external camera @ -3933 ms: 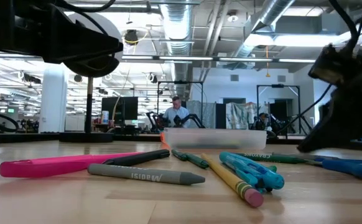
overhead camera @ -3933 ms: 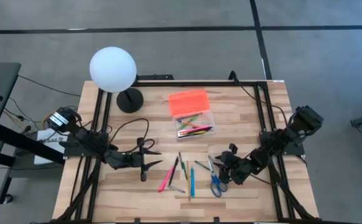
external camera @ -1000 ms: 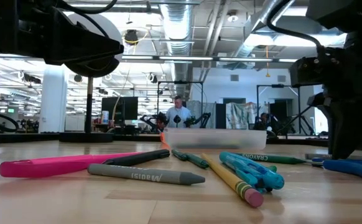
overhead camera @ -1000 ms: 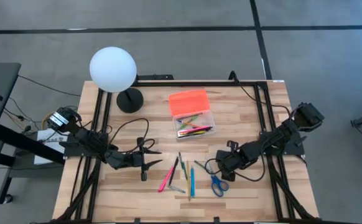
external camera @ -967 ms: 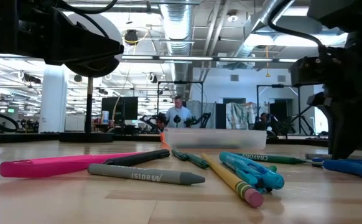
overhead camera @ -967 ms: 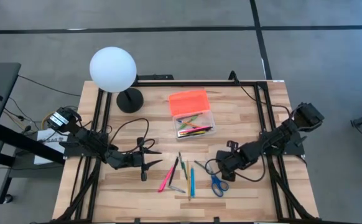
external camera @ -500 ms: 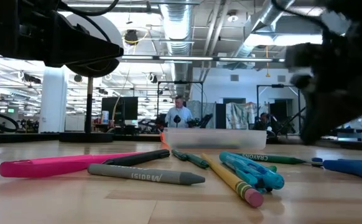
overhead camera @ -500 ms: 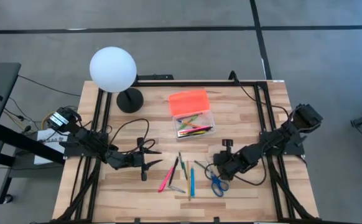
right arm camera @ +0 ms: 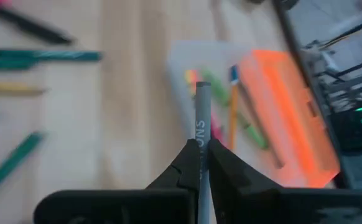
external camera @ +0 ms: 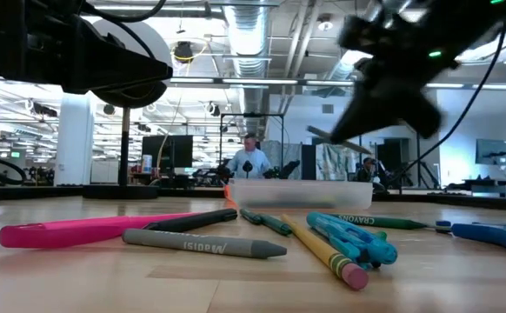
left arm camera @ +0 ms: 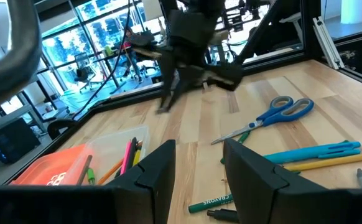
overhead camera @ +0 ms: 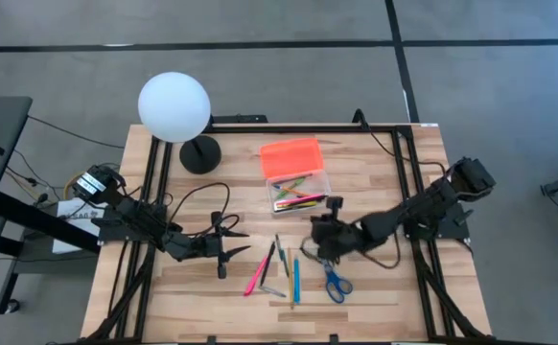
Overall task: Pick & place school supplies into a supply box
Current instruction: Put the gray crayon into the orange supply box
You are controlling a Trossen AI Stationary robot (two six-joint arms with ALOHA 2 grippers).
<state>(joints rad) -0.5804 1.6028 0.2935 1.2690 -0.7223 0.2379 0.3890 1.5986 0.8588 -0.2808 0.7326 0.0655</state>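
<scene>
Now right claw (right arm camera: 199, 163) clamped on a grey crayon (right arm camera: 201, 118), raised above the table (overhead camera: 375, 182) just short of the open supply box (overhead camera: 298, 189). Beneath: loose pens (overhead camera: 292, 278), scissors (overhead camera: 336, 284). Left claw (overhead camera: 229, 243) apart, partly spread, empty.

In the high view, the supply box (overhead camera: 296, 176) sits centre on the worktop (overhead camera: 394, 297), globe lamp (overhead camera: 174, 107) upper left. Loose pens (overhead camera: 277, 271) lie below the box, scissors (overhead camera: 335, 279) to their right.
</scene>
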